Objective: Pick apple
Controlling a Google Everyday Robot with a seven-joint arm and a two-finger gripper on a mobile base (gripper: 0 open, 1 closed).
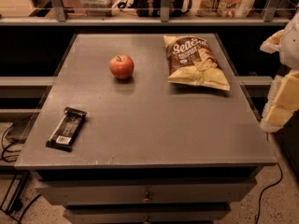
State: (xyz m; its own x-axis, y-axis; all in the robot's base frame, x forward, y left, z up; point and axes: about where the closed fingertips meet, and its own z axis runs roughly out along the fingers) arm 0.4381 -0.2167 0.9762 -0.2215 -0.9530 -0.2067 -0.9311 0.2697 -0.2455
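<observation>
Shows a grey table (140, 125) carrying three things, well apart. Shows the apple (122, 66), red-orange, stem up, on the far left-centre part of the top; to its right, a yellow-brown chip bag (198, 62) lying flat; near the front left edge, a black wrapped bar (66, 128). Shows the gripper (281, 101), pale, at the right border beside the table, clear of the apple; cannot tell whether apart or together.

Chip bag (198, 62), black bar (66, 129), table (154, 125)
</observation>
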